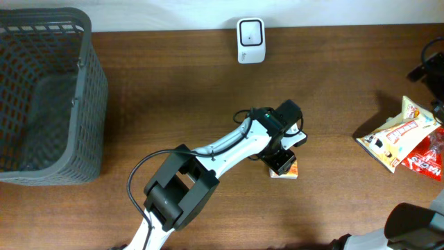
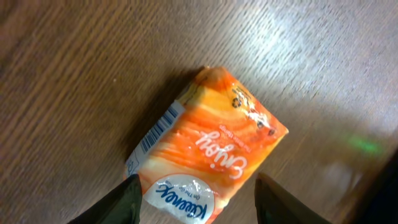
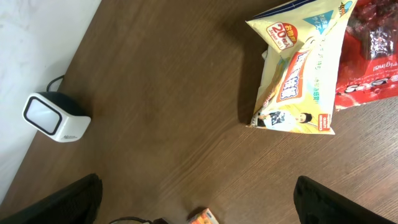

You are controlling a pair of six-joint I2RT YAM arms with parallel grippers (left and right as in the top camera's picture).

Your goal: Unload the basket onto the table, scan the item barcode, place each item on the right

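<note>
An orange Kleenex tissue pack (image 2: 211,137) lies flat on the wooden table, a barcode (image 2: 158,130) showing on its side edge. My left gripper (image 2: 198,182) stands over it with a finger on either side. The left finger touches the pack's edge and the right finger stands a little apart, so the jaws are open round it. In the overhead view the left gripper (image 1: 281,160) covers most of the pack (image 1: 287,171). The white scanner (image 1: 250,40) stands at the table's far edge. My right gripper (image 3: 198,186) hangs wide open and empty, high above the table.
A grey mesh basket (image 1: 48,97) fills the far left. A yellow snack bag (image 1: 395,135) and a red one (image 1: 427,158) lie at the right edge. The right wrist view shows the scanner (image 3: 53,117) at its left.
</note>
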